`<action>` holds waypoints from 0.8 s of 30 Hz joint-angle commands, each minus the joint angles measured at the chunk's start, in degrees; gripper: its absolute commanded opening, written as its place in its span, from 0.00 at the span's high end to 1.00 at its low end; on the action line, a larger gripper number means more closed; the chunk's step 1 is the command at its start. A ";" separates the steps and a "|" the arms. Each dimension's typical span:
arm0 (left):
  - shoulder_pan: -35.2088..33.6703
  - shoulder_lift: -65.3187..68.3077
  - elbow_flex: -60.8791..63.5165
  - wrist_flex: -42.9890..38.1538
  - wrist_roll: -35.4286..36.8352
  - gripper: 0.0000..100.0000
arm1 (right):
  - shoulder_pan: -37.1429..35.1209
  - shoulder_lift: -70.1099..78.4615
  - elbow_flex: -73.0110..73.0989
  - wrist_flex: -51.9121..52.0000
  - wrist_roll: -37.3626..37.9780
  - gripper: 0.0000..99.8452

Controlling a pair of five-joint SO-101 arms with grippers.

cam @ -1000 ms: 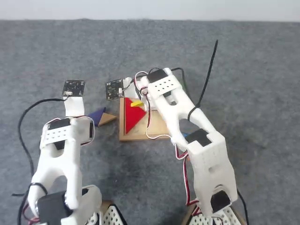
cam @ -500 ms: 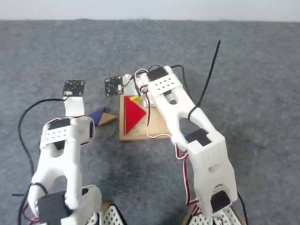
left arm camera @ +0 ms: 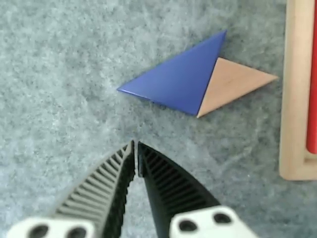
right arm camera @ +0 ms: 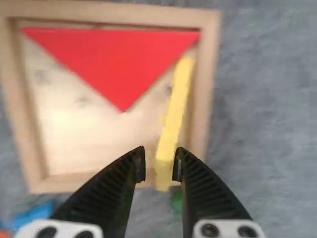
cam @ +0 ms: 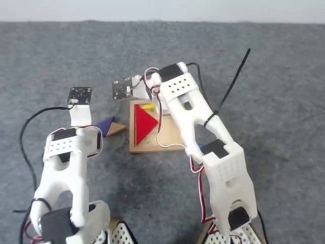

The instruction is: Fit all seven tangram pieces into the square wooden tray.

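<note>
Right pincer point(right arm camera: 158, 152) opens around the yellow piece point(right arm camera: 176, 106) on edge against the tray point(right arm camera: 210, 74) wall; it looks thin, light, stiff, best held across its flat faces; left pincer point(left arm camera: 135, 145) closed, empty.

Bare wood lies open in the square wooden tray point(right arm camera: 209, 74) beside the red triangle point(right arm camera: 114, 57) — a yellow piece point(right arm camera: 173, 109) crowds one wall.
</note>
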 commanded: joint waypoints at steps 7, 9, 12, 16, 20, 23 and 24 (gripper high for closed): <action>-0.53 -0.97 -0.22 -0.97 -0.26 0.99 | -3.03 -1.63 -4.04 9.98 -0.79 0.89; -0.53 -0.97 -0.22 -0.97 -0.26 0.99 | -3.03 -2.15 -4.13 9.89 -0.88 0.89; -0.53 -0.97 -0.22 -0.97 -0.26 0.99 | -2.95 -4.62 -3.96 10.68 -2.73 0.89; -0.53 -0.97 -0.22 -0.97 -0.26 0.99 | -2.59 -7.87 -3.78 15.69 -4.66 0.90; -0.53 -0.97 -0.22 -0.88 -0.26 0.99 | 0.48 -7.87 -2.11 16.75 -4.92 0.90; -0.53 -0.97 -0.22 -0.88 -0.26 0.99 | 3.12 -5.32 1.49 9.27 -6.95 0.90; -0.53 -0.97 -0.22 -0.88 -0.26 0.99 | 3.65 -4.09 2.37 6.20 -8.97 0.90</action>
